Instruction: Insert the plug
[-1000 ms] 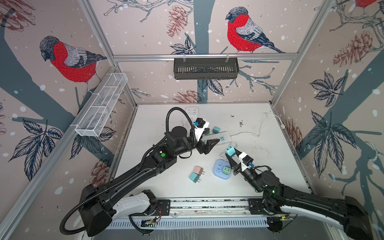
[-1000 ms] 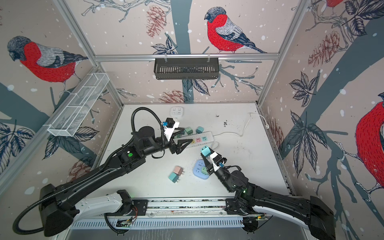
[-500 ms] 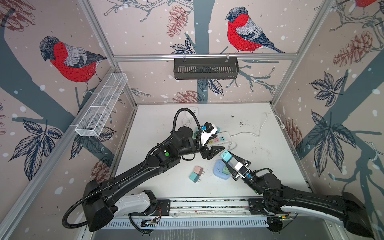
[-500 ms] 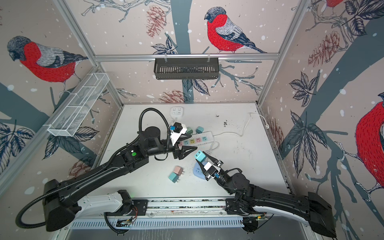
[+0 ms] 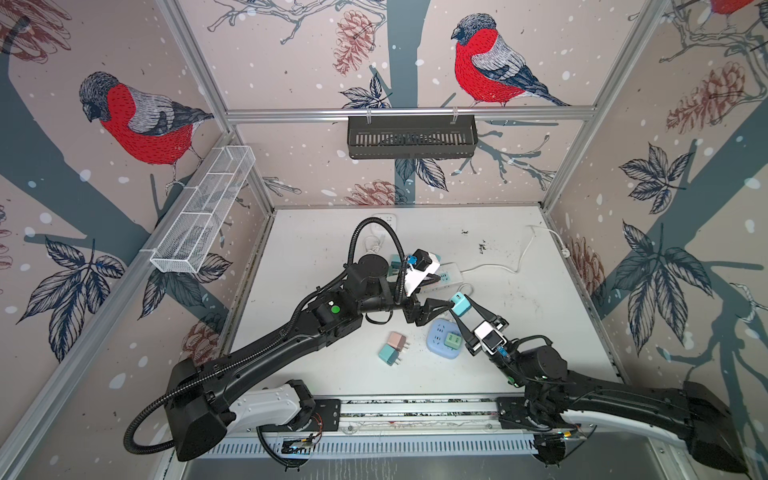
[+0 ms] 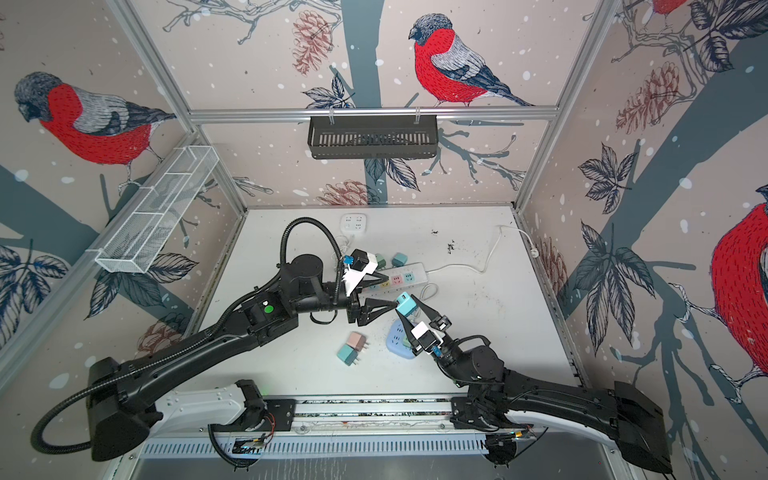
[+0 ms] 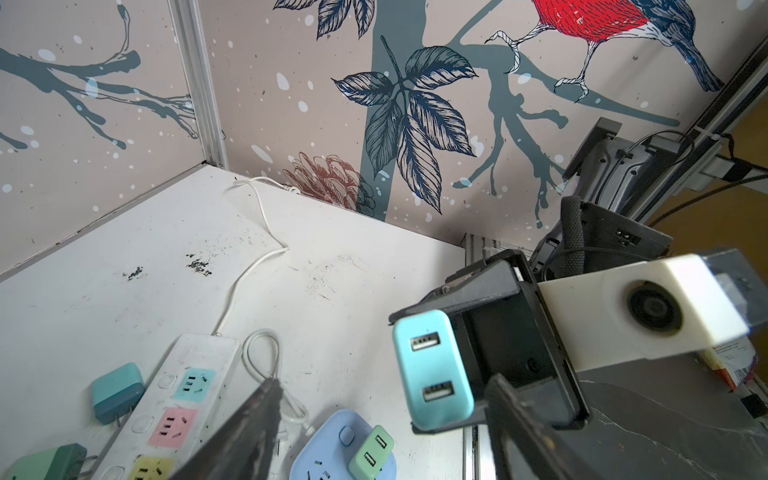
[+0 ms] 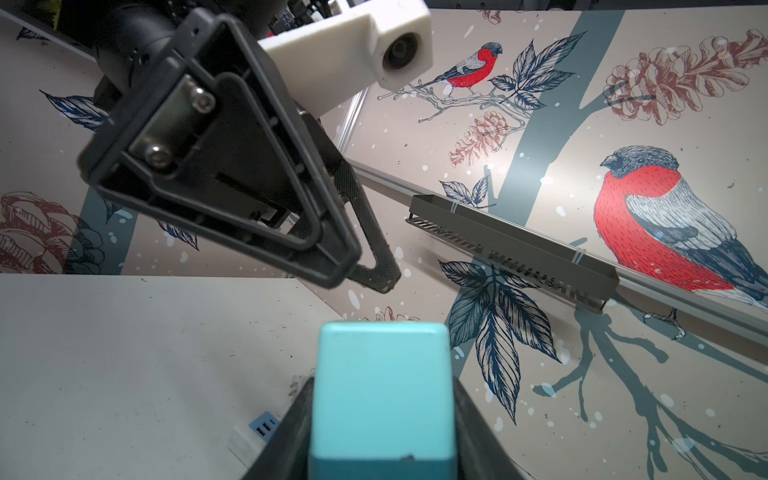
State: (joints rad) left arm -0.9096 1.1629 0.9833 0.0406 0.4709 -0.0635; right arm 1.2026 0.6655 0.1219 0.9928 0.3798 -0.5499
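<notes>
**Teal plug held in the air between two arms**

At the near edge of the counter (image 5: 316, 249), the right arm (image 5: 602, 395) reaches in toward the middle. Its jaws are closed on the teal plug (image 5: 460, 304) (image 6: 406, 304), gripping it by two opposite sides. The plug is raised off the counter, and its face with two USB ports shows in the left wrist view (image 7: 432, 370).

The left arm (image 5: 291, 336) comes in from the near left. Its jaws stand wide apart and hold nothing. Their tips are just beside the teal plug, though whether they touch it cannot be told.

On the counter below the teal plug lies a round blue socket block (image 5: 437, 336) with a green plug (image 5: 452, 340) in it. Just left of the block, a pink plug (image 5: 398, 341) and a darker teal plug (image 5: 388, 355) lie side by side with their prongs pointing right.

Farther back is a white power strip (image 6: 409, 276) with coloured sockets. Its white cable (image 6: 490, 253) runs off to the far right. A small white socket block (image 6: 353, 222) sits at the far edge.

A black basket (image 5: 411, 137) hangs on the far wall.
</notes>
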